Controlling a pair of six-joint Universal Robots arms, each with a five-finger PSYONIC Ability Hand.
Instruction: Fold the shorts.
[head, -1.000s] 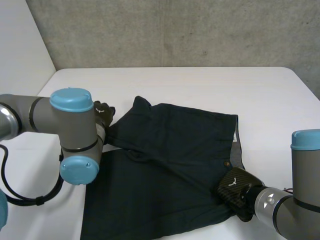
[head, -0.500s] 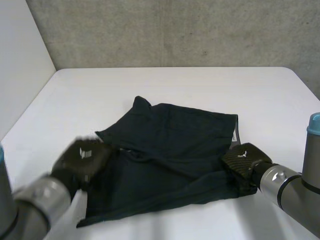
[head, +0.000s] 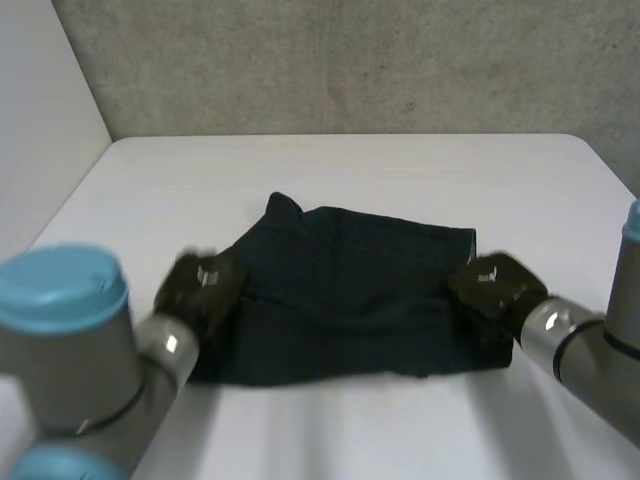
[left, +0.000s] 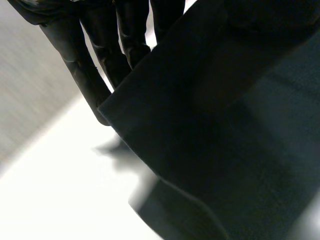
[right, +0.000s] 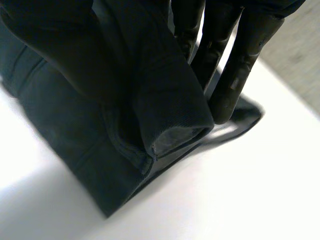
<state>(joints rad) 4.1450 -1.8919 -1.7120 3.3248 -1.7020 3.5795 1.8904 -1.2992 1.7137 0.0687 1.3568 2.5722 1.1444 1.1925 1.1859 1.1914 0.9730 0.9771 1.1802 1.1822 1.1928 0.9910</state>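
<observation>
- The shorts (head: 350, 300) are dark, thin fabric, so I'd guess light, floppy and not fragile. They won't hold any shape, and whatever isn't held just droops.
- They lie on the white table (head: 400, 170), stretched between the two hands. One layer is doubled over the other.
- The right hand (head: 492, 285) has a proper grab. In its wrist view a rolled hem sits pinched between the thumb (right: 55, 50) and the straight fingers (right: 240, 60). The roll bulges out just past the fingertips, and more cloth hangs below it down to the table.
- The left hand (head: 200, 288) is at the opposite side edge. Its fingers (left: 100, 55) are straight and run behind the cloth, with a corner sticking out beside the fingertips and raised clear of the table. It looks pinched against the thumb, but I'm judging that from the way the fabric hangs.
- Best places to hold, in my view: the hems and waistband, where the doubled seams give the fingers something thicker. Mid-panel fabric would probably slide and bunch.
- Hard to make out:
  - The left thumb is lost somewhere in the dark cloth.
  - I can't tell whether either hand has one layer or both.
  - The near edge of the shorts is smeary, so I can't say whether the layers line up there.
  - I can't tell which end is the waistband under the right fingers.
</observation>
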